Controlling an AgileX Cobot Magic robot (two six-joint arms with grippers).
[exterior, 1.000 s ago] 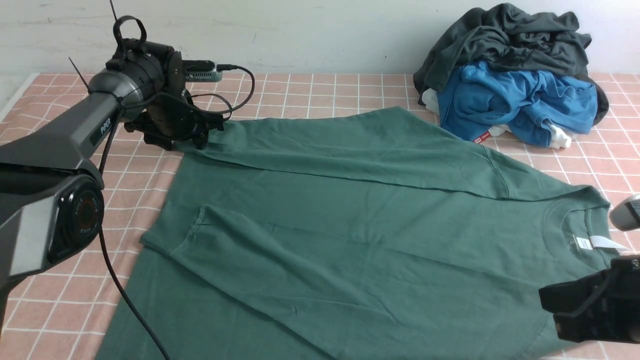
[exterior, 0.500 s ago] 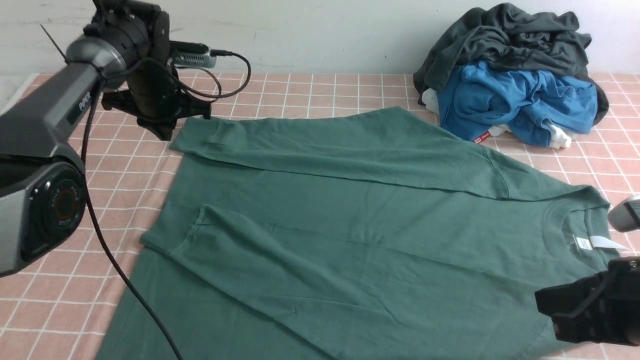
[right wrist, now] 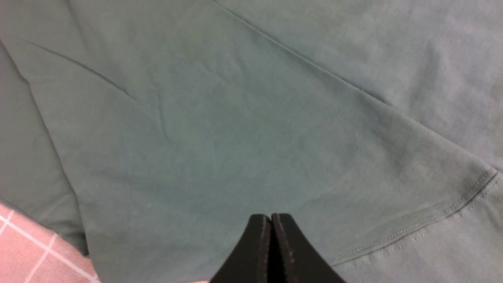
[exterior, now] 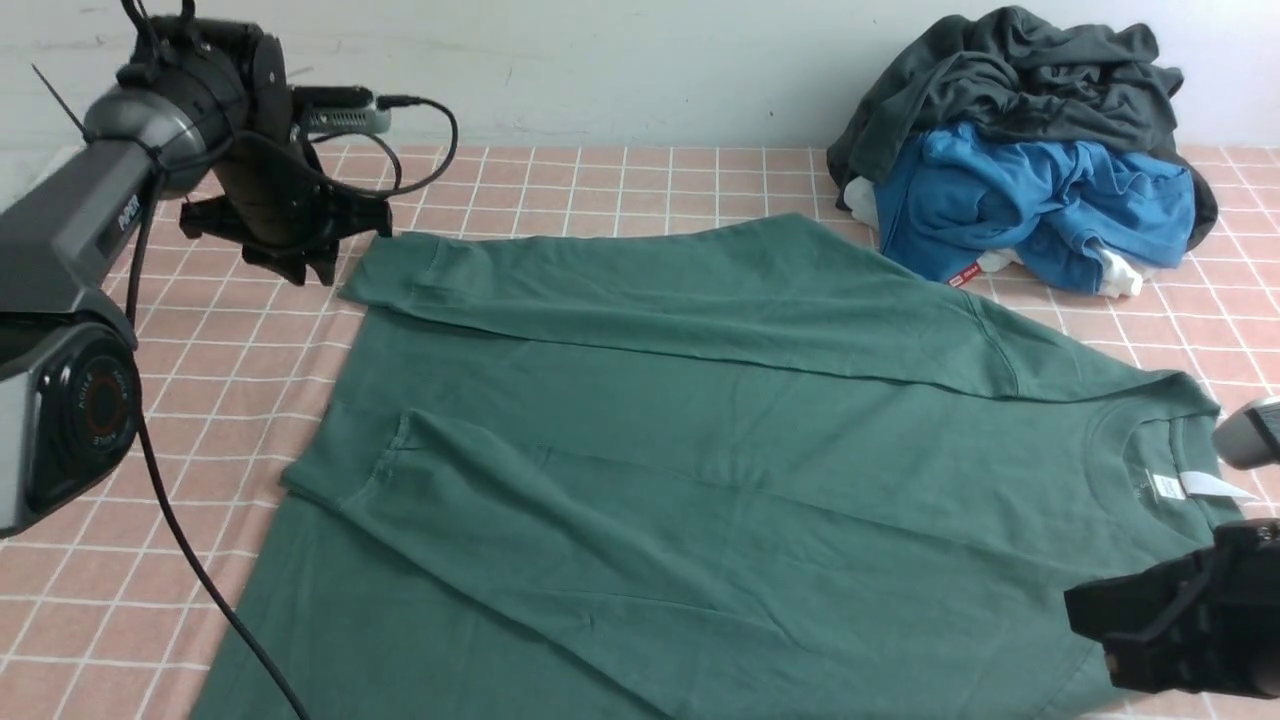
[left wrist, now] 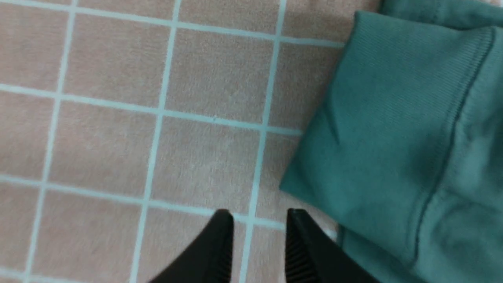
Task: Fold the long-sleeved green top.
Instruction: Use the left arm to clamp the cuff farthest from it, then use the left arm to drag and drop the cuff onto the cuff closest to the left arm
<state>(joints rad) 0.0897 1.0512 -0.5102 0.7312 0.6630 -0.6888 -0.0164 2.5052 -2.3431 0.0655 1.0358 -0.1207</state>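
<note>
The green long-sleeved top (exterior: 700, 420) lies spread flat on the table (exterior: 640, 185), covering most of its middle. The collar with its white neck label (exterior: 1205, 487) is at the right and the hem runs off to the left. Both sleeves lie across the body, and the far sleeve's ribbed cuff (left wrist: 393, 118) ends at the top's far left corner.

Over on the left, the left end effector (left wrist: 259, 214) hangs above the bare checked table, just beside that cuff and not touching it. Its fingers are a little apart, with only table showing between them.

On the right, the right end effector (right wrist: 271, 216) is pressed together, tip to tip, over the green fabric near the collar end.

At the far right of the table a dark grey garment (exterior: 1020, 70) is heaped on a bright blue garment (exterior: 1030, 200), close to the top's far edge.
</note>
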